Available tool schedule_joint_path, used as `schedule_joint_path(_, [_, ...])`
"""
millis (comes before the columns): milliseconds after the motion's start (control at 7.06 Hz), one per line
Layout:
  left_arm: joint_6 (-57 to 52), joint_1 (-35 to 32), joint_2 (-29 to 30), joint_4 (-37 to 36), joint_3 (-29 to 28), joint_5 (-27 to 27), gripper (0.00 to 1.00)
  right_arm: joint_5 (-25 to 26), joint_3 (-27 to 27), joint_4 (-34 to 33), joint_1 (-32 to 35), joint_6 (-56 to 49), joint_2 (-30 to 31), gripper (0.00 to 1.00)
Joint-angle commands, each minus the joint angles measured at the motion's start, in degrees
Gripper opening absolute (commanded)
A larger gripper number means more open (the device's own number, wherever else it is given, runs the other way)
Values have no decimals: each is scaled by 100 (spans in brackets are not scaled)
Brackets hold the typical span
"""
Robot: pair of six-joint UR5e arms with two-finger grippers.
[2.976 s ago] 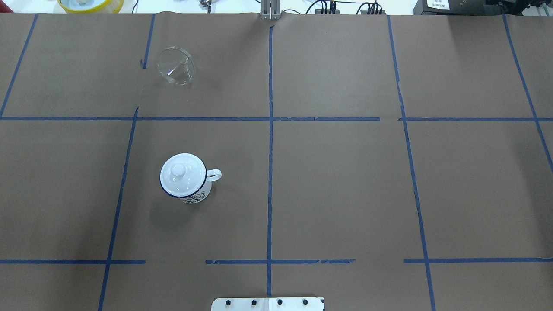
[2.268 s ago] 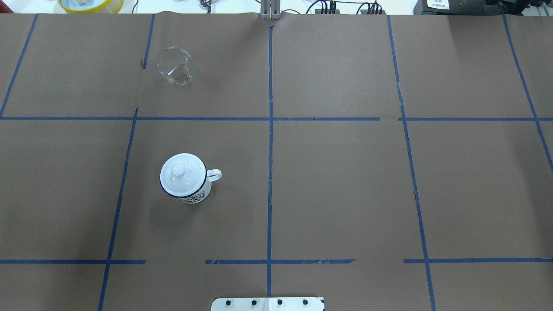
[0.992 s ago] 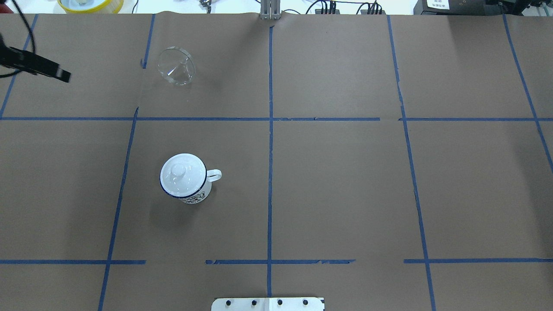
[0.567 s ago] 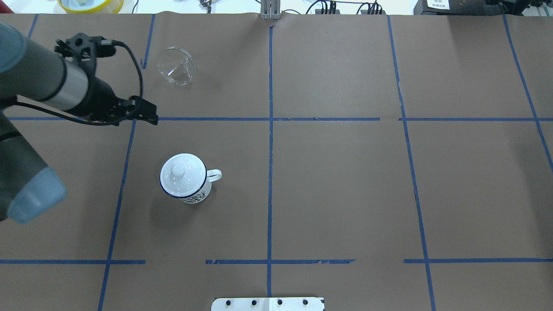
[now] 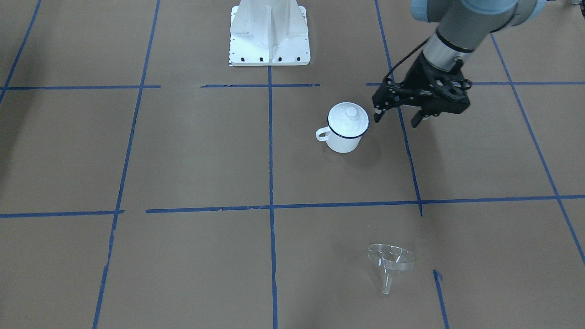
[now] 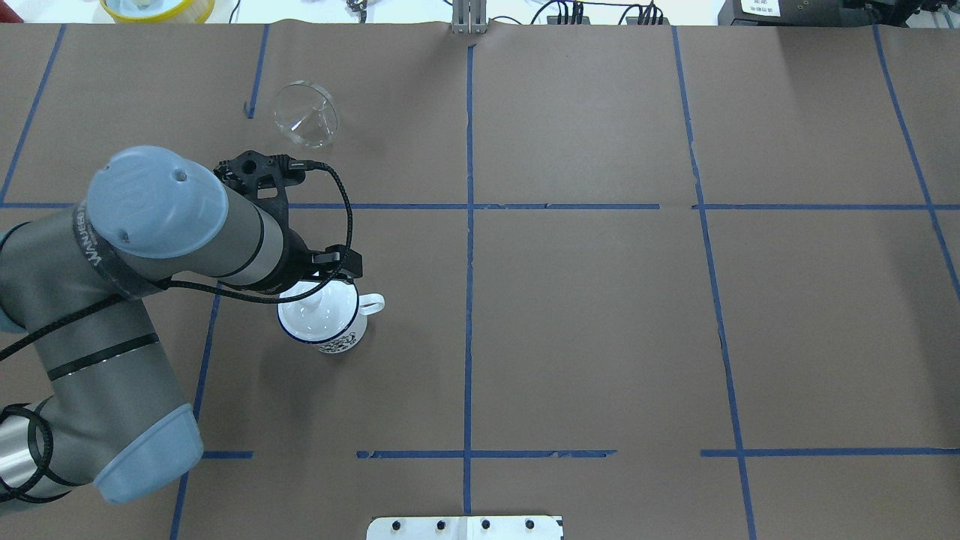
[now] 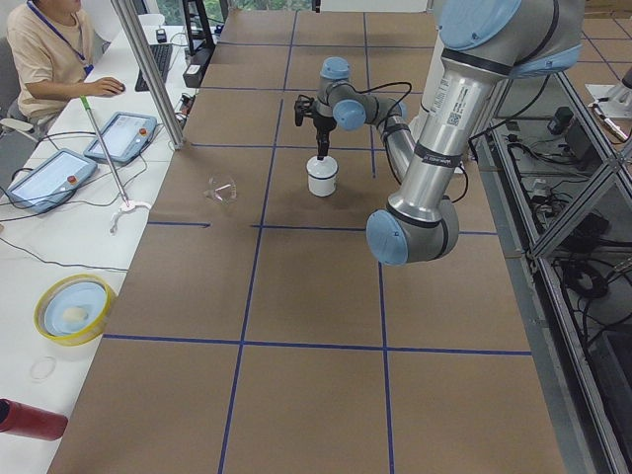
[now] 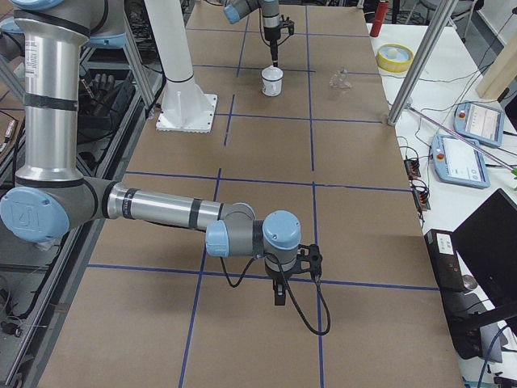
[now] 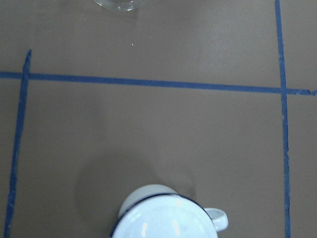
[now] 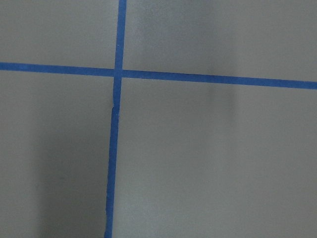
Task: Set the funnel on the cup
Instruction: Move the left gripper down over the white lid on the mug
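Jaws of the left gripper [image 5: 396,119] hang spread and empty near the lidded white enamel mug [image 5: 342,140], well apart from the small clear funnel [image 5: 392,258] lying tilted on the brown table [image 5: 192,151]; whether the right gripper [image 8: 279,293] is open cannot be told.

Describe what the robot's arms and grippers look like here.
Both arms, the left arm and the right arm, are grey and silver tubes with pale blue joint caps. The left gripper and right gripper are black; a black cable loops at each wrist.
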State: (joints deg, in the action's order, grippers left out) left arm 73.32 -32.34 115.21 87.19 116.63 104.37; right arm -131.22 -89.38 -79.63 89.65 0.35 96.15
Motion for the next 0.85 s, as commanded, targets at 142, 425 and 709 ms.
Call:
schedule_joint_path(142, [33, 106, -8, -9, -157, -268, 89, 0, 0, 0, 0, 0, 0, 100])
schedule_joint_path(425, [33, 106, -25, -9, -193, -268, 85, 0, 0, 0, 0, 0, 0, 100])
schedule_joint_path(709, [24, 114, -25, -17, -175, -259, 85, 0, 0, 0, 0, 0, 0, 100])
